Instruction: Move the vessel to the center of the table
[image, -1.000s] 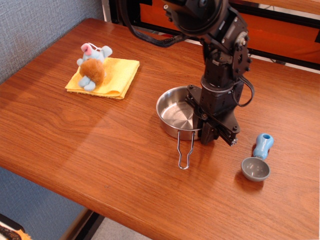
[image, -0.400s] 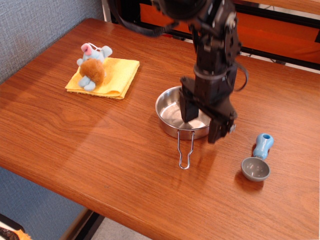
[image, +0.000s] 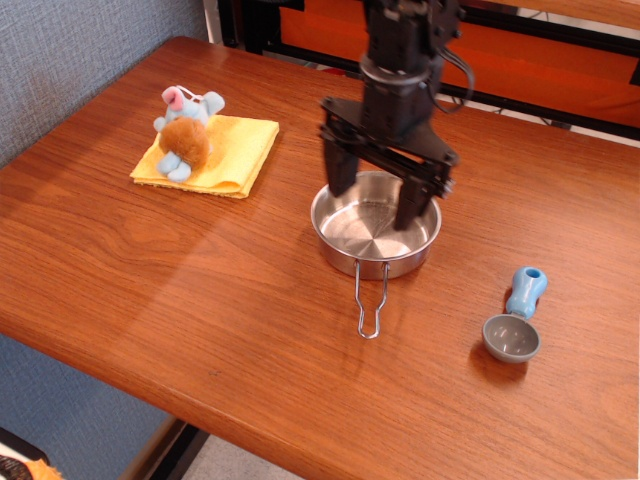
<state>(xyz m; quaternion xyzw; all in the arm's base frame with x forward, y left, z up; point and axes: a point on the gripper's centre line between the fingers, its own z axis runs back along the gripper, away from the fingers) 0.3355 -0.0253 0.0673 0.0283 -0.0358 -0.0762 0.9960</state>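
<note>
My pincer (image: 374, 195) spread wide, grasping nothing, above back rim of steel pan (image: 375, 238). Pan sits on desk (image: 150, 270) directly below. Probably light, stiff, slippery; better grip rim wall, not thin wire handle (image: 371, 303).

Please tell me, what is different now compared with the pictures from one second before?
The claw has risen from the pan's right rim, moved left and turned. It now hangs open over the steel pan, holding nothing. The pan, its wire handle, the grey scoop, the plush toy and the yellow cloth lie as before on the table.
</note>
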